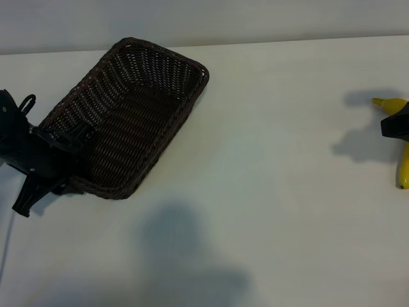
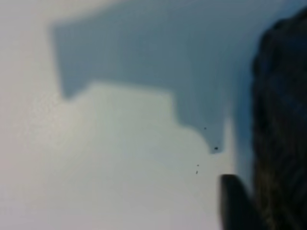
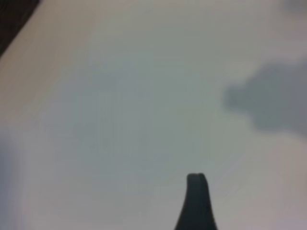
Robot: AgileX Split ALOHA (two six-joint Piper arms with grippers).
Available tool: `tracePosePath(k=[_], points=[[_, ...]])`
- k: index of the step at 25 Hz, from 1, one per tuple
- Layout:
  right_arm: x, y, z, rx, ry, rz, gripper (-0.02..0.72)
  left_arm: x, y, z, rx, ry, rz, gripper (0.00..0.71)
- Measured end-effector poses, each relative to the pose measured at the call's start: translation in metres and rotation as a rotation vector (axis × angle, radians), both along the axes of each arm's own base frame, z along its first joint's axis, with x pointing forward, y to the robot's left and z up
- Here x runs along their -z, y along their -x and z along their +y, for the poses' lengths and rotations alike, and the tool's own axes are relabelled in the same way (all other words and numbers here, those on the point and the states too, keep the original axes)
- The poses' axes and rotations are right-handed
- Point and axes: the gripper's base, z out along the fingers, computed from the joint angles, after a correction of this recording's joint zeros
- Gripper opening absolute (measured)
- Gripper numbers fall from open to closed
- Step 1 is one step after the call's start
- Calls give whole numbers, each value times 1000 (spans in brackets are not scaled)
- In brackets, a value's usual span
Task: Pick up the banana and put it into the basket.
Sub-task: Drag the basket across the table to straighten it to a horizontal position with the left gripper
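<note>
The dark brown wicker basket (image 1: 137, 109) lies slanted at the left of the white table. My left gripper (image 1: 75, 153) is at its near left corner, against the braided rim. In the left wrist view the basket (image 2: 283, 120) fills one side as a dark wall. The yellow banana (image 1: 404, 167) lies at the far right edge of the exterior view. My right gripper (image 1: 396, 126) covers its middle from above. The right wrist view shows bare table and one dark finger (image 3: 196, 201), with nothing against it and no banana in sight.
The white table (image 1: 268, 192) stretches wide between basket and banana. Its back edge runs along the top of the exterior view, and a large soft shadow (image 1: 185, 256) lies on the near middle.
</note>
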Motion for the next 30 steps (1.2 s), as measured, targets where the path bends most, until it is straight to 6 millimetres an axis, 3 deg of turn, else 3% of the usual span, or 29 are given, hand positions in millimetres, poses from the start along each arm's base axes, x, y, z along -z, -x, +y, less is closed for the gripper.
tracePosePath(k=[8,14,25,30], points=[[0,0,0,0,0,0,563,0,-2,-1,-18,16,-20,160],[0,0,0,1,0,-1,563,-8,-9,-2,67,7,-69,156],[0,0,0,2,1,-3,563,-58,-43,-10,519,5,-120,155],[0,0,0,2,1,-3,563,-67,-54,-13,740,30,-96,155]])
